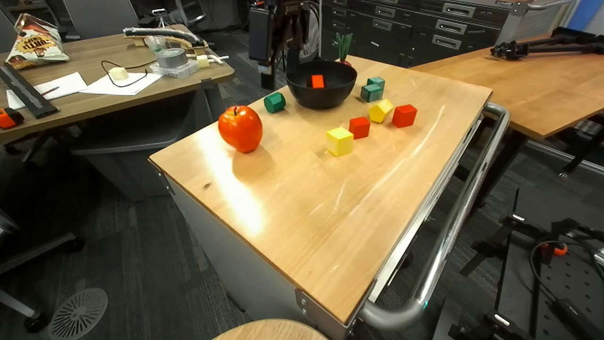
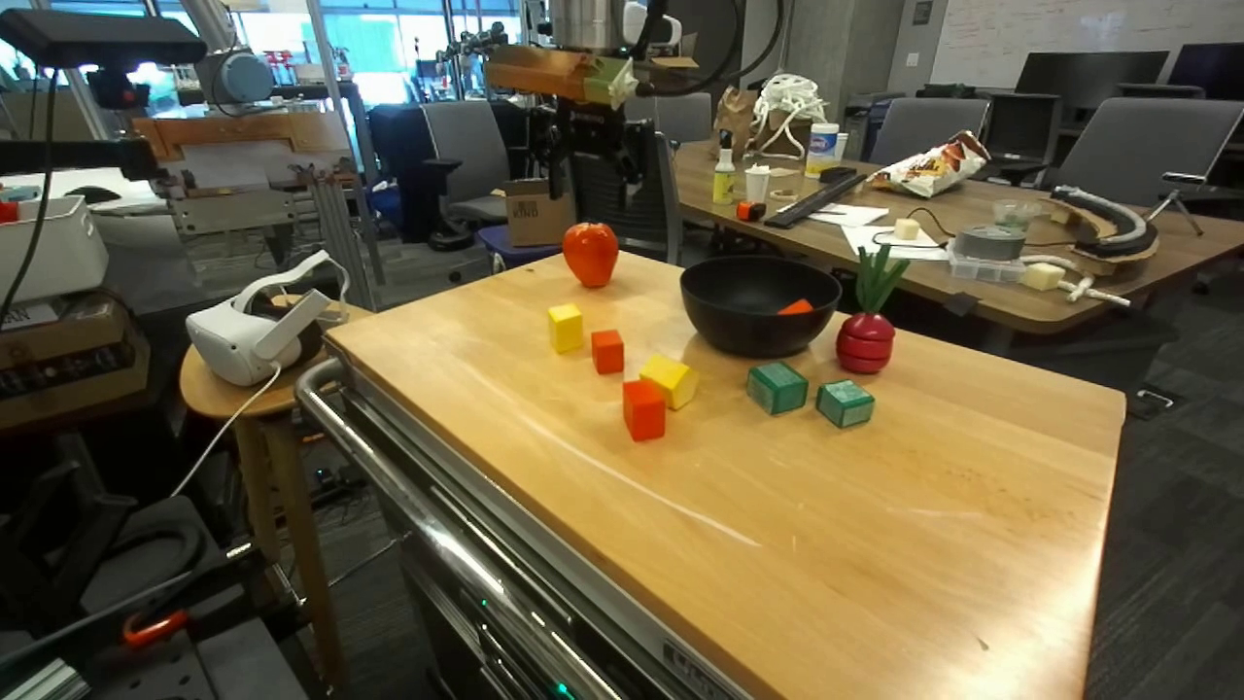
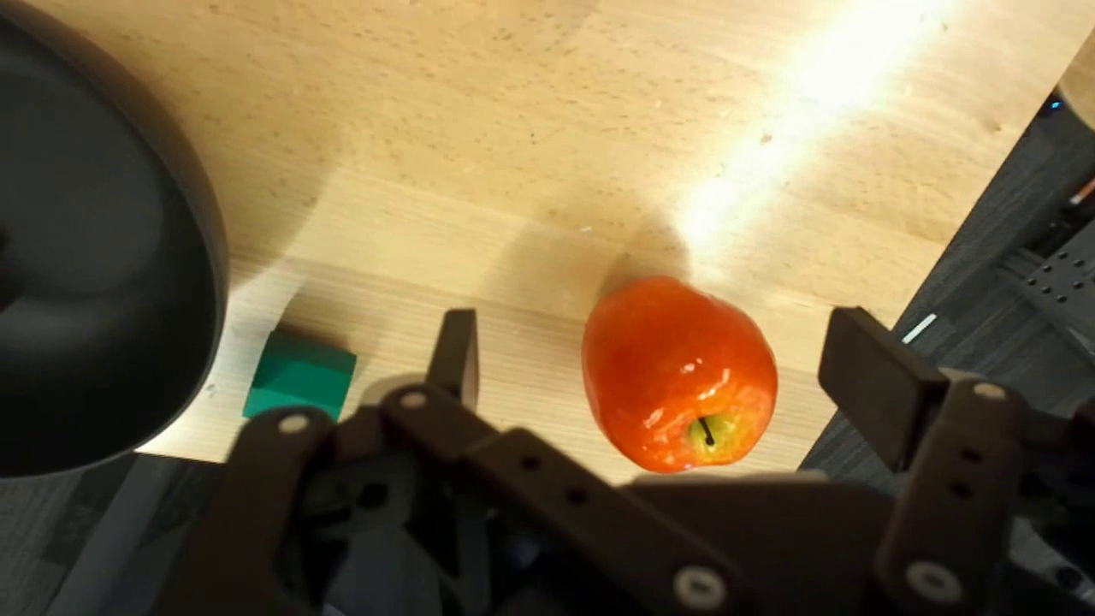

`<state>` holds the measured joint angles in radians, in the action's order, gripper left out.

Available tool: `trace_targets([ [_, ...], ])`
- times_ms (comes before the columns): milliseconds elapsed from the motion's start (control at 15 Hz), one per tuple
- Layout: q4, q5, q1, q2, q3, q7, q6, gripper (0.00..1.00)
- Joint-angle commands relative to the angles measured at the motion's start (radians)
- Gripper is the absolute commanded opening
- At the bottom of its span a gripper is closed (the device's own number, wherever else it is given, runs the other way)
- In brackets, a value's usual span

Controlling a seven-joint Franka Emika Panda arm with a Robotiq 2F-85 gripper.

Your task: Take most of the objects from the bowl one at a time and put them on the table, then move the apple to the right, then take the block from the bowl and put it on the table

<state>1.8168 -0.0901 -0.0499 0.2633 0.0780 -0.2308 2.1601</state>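
Observation:
A shiny red-orange apple (image 1: 240, 128) stands on the light wooden table (image 1: 302, 198) close to its edge. Over the apple (image 2: 590, 255) hangs my gripper (image 2: 595, 183), wide open and clear of it. In the wrist view the apple (image 3: 680, 376) appears between the spread fingers of my gripper (image 3: 660, 358), touching neither. The black bowl (image 1: 321, 94) holds one red block (image 1: 317, 81); only part of the bowl (image 3: 103, 257) shows from the wrist. On the table lie yellow blocks (image 1: 339, 141), red blocks (image 1: 404, 116) and green blocks (image 1: 372, 92), with another green block (image 3: 299, 376) between bowl and apple.
A toy radish (image 2: 865, 342) with green leaves stands beside the bowl. Along one table edge runs a metal rail (image 2: 437, 530). A cluttered desk (image 1: 108, 52) and a stool carrying a white headset (image 2: 243, 340) are near the table.

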Motion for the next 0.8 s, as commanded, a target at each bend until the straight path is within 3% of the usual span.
trace_targets([
  [0,-0.003,0.002,0.006,0.0,0.004,0.002,-0.003,1.0],
  [400,-0.03,-0.021,0.042,0.016,-0.05,0.159,0.03,1.0],
  [733,-0.134,-0.049,0.089,0.066,-0.099,0.285,-0.01,1.0],
])
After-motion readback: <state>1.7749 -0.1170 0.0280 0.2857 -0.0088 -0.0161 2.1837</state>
